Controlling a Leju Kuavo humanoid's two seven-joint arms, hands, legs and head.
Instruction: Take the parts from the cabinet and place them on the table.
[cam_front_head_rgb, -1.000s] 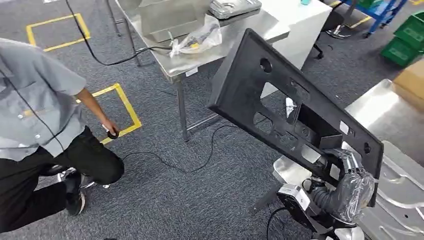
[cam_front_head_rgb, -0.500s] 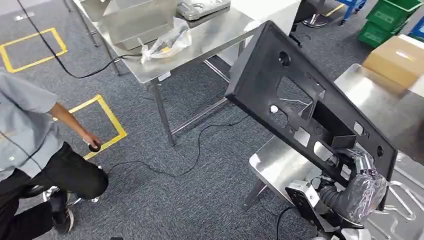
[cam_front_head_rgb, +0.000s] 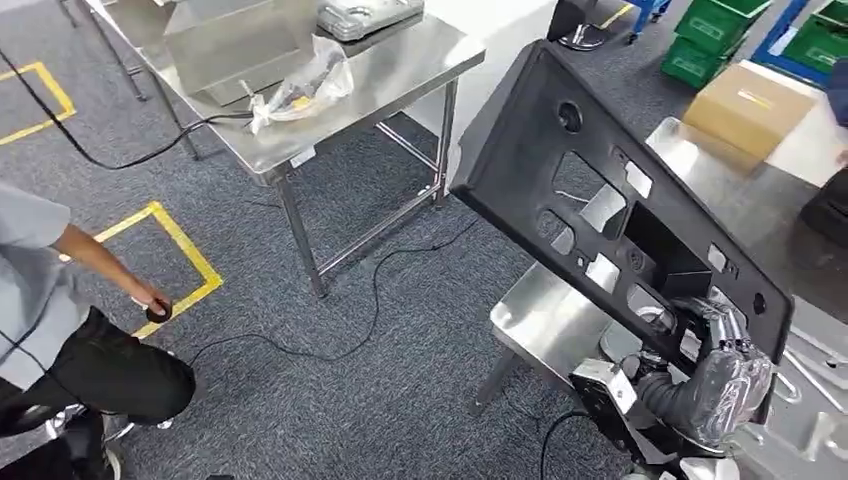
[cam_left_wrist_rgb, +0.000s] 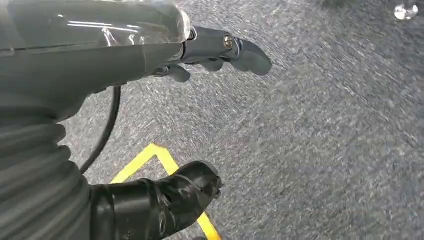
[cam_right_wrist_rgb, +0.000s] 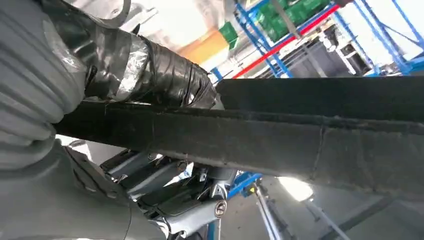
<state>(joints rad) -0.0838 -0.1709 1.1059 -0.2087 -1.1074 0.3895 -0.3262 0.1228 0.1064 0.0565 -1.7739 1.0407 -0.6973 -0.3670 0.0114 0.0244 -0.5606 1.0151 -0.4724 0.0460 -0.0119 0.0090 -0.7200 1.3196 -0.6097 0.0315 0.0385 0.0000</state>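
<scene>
One black panel (cam_front_head_rgb: 560, 190) gripped at lower edge by right hand (cam_front_head_rgb: 722, 375); left hand (cam_left_wrist_rgb: 200, 55) empty, fingers apart.

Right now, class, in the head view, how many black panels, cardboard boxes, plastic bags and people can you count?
black panel: 1
cardboard box: 1
plastic bag: 1
person: 2
Total: 5

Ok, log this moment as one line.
right hand: grips large black plastic panel with cutouts, tilted, above steel table | left hand: holds nothing, over grey carpet
</scene>
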